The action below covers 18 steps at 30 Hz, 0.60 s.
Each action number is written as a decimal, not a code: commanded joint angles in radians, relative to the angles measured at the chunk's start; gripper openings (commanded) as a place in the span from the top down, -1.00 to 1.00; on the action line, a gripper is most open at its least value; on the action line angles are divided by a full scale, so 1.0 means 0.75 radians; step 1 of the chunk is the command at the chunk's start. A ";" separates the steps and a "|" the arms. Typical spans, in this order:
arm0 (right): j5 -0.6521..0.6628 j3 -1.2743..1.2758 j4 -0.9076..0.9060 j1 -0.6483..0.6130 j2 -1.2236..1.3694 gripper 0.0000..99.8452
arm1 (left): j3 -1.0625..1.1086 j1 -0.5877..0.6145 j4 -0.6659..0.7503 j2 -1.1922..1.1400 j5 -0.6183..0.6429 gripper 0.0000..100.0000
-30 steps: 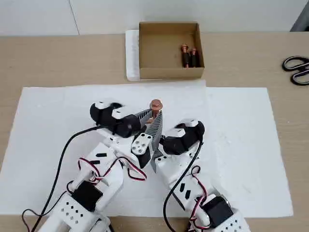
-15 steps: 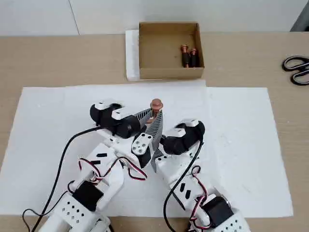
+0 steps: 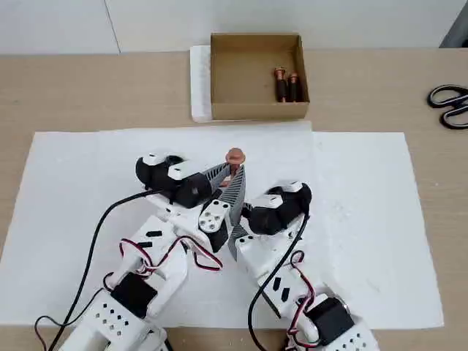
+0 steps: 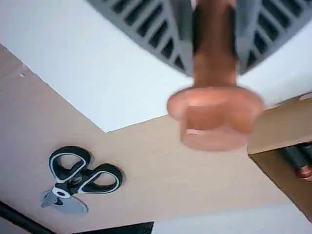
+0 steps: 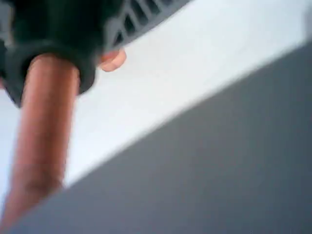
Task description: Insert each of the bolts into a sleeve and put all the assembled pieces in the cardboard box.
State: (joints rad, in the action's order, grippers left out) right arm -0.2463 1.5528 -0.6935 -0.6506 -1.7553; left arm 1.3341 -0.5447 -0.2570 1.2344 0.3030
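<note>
Over the middle of the white paper (image 3: 88, 183), my two grippers meet tip to tip. My left gripper (image 3: 227, 174) is shut on a copper bolt (image 3: 235, 156), whose hex head (image 4: 214, 117) sticks out past the grey ribbed fingers (image 4: 146, 24) toward the cardboard box (image 3: 254, 111). My right gripper (image 3: 235, 193) is shut on a black sleeve (image 5: 48, 39), and the bolt's copper shaft (image 5: 44, 146) runs through it. Two assembled pieces (image 3: 287, 85) lie side by side in the box's right half.
Black-handled scissors (image 3: 447, 104) lie on the bare wood at the far right edge, also seen as scissors (image 4: 80, 178). A white sheet (image 3: 199, 80) sticks out from under the box's left side. Both arm bodies and their cables cover the near part of the paper.
The bolt and the two grippers around it have edged slightly toward the box. The right arm's wrist has shifted a little. Nothing was let go.
</note>
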 commanded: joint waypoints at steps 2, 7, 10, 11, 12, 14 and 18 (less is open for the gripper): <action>0.012 -0.018 0.021 -0.005 -0.007 0.99 | -0.009 0.004 -0.029 0.014 -0.008 0.99; 0.012 -0.018 0.021 -0.003 -0.007 0.99 | -0.009 0.004 -0.055 0.014 -0.008 0.99; 0.012 -0.018 0.021 -0.003 -0.007 0.99 | -0.011 0.004 -0.084 0.014 -0.008 0.99; 0.012 -0.018 0.024 -0.003 -0.007 0.99 | -0.013 0.004 -0.100 0.014 -0.008 0.99; 0.012 -0.018 0.024 -0.003 -0.007 0.99 | -0.013 0.002 -0.117 0.014 -0.008 0.99; 0.012 -0.018 0.024 -0.003 -0.007 0.99 | -0.015 0.002 -0.139 0.014 -0.008 0.99; 0.012 -0.018 0.024 -0.003 -0.009 0.99 | -0.017 0.002 -0.149 0.014 -0.008 0.99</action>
State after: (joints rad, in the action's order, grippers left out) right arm -0.2463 1.5528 -0.6935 -0.6506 -1.7553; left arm 1.3357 -0.5462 -0.3659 1.2344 0.3030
